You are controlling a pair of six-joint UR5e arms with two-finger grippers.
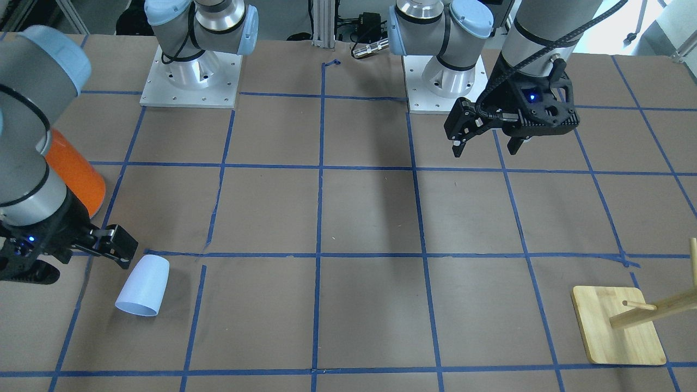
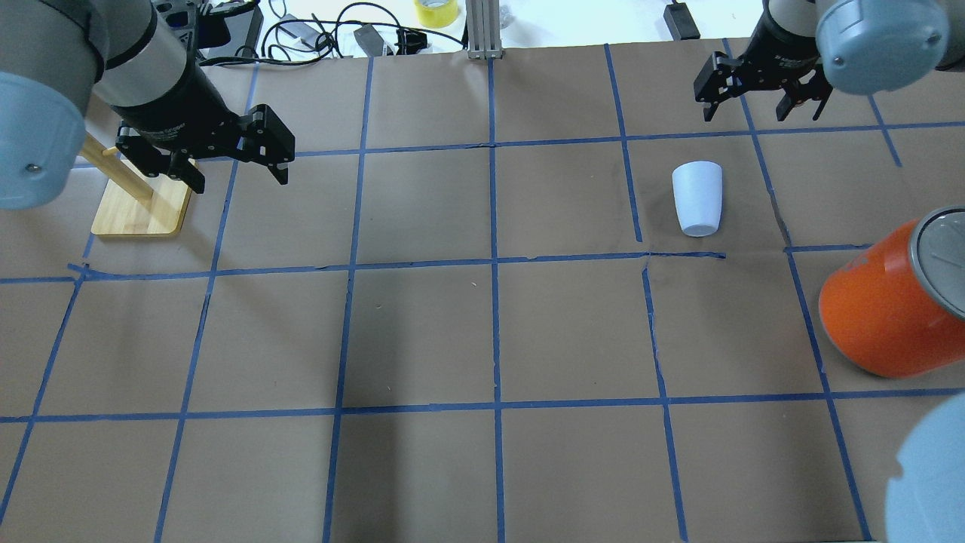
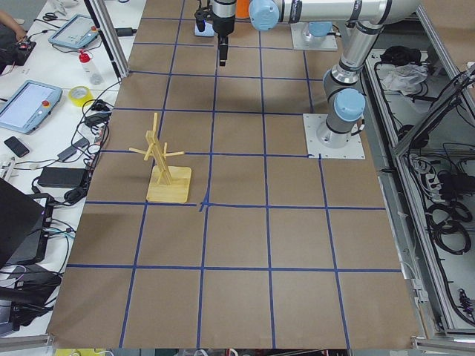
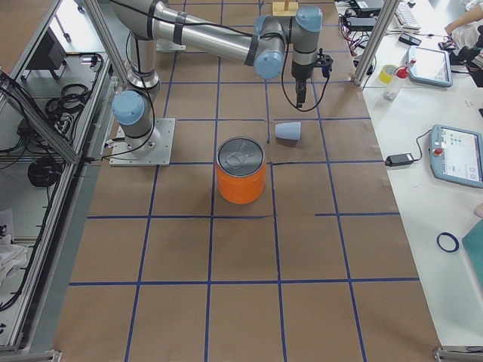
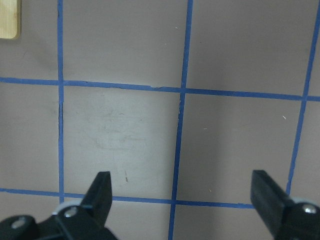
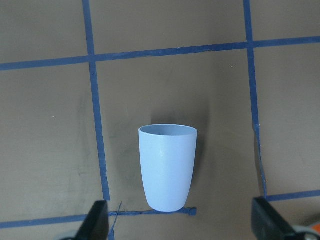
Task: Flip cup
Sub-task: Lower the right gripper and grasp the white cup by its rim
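The cup (image 1: 142, 286) is small, pale blue-white and lies on its side on the brown table. It also shows in the overhead view (image 2: 697, 197), the exterior right view (image 4: 288, 131) and the right wrist view (image 6: 167, 167), where its wide mouth points to the top of the picture. My right gripper (image 2: 761, 115) is open and empty. It hangs above the table just beyond the cup, on the side away from my base, and does not touch it (image 1: 81, 267) (image 6: 180, 222). My left gripper (image 2: 240, 181) is open and empty over bare table, far from the cup (image 1: 484, 151) (image 5: 182, 195).
A big orange can (image 2: 882, 317) with a silver lid stands near the cup, on my right (image 4: 241, 181). A wooden peg stand (image 2: 139, 204) (image 1: 618, 332) sits on the far left, close to my left gripper. Blue tape lines grid the table.
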